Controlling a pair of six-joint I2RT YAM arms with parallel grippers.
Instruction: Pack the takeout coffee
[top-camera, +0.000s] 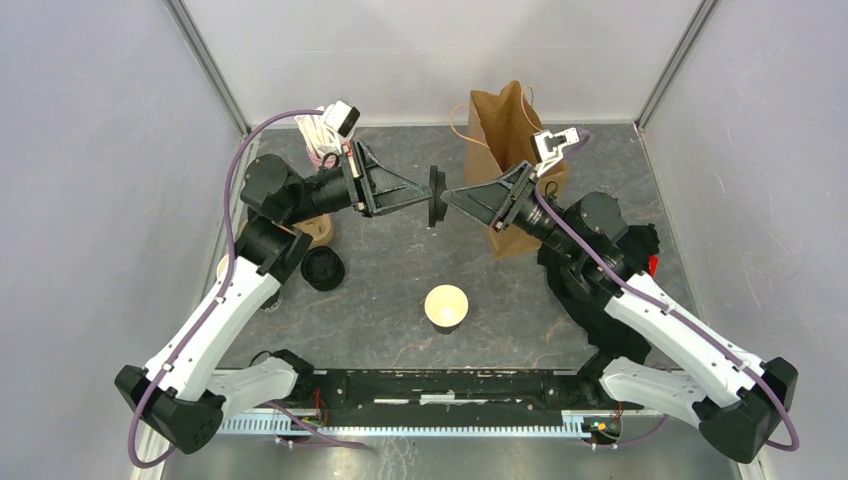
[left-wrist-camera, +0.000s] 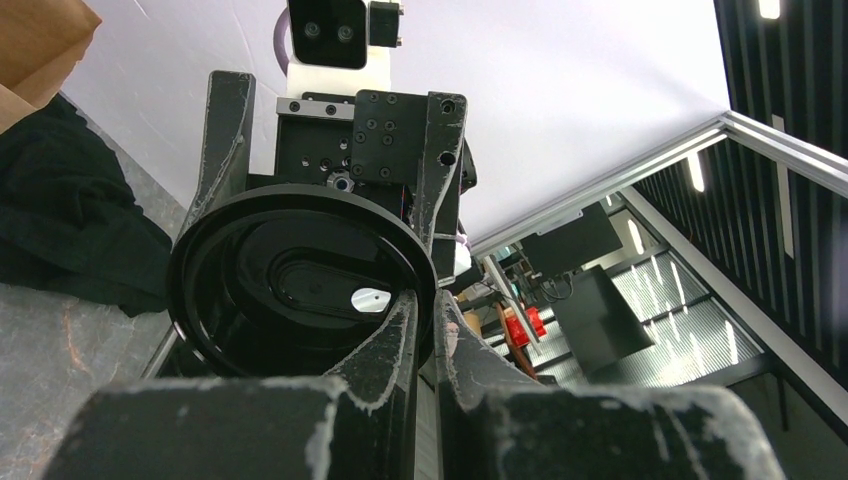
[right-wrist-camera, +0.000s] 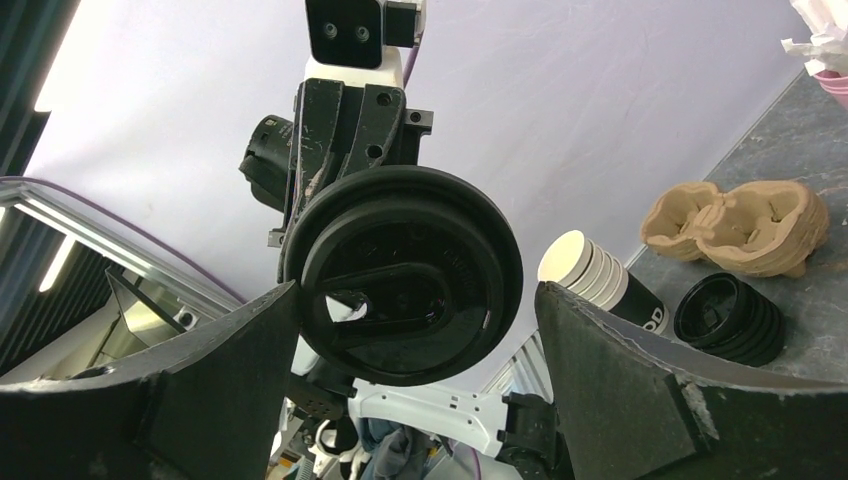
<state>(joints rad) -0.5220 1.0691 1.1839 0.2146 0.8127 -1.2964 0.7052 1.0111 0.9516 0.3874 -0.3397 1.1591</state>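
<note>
A round black lid (top-camera: 437, 197) hangs on edge in mid-air above the table's middle. My left gripper (top-camera: 430, 198) is shut on its rim; in the left wrist view the two fingers pinch the edge of the lid (left-wrist-camera: 290, 290) at the left gripper (left-wrist-camera: 428, 320). My right gripper (top-camera: 449, 196) faces it from the right, open. In the right wrist view the lid (right-wrist-camera: 410, 280) fills the gap of the right gripper (right-wrist-camera: 417, 292), its jaws wide on either side and not touching. A dark paper cup (top-camera: 446, 305) with a cream inside stands uncapped on the table below.
A brown paper bag (top-camera: 508, 128) stands at the back behind the right arm. A stack of black lids (top-camera: 323, 268), a stack of cups (right-wrist-camera: 600, 282) and a pulp cup carrier (right-wrist-camera: 740, 225) sit on the left. A pink cup of white sticks (top-camera: 318, 135) is back left. Black cloth (top-camera: 600, 262) lies on the right.
</note>
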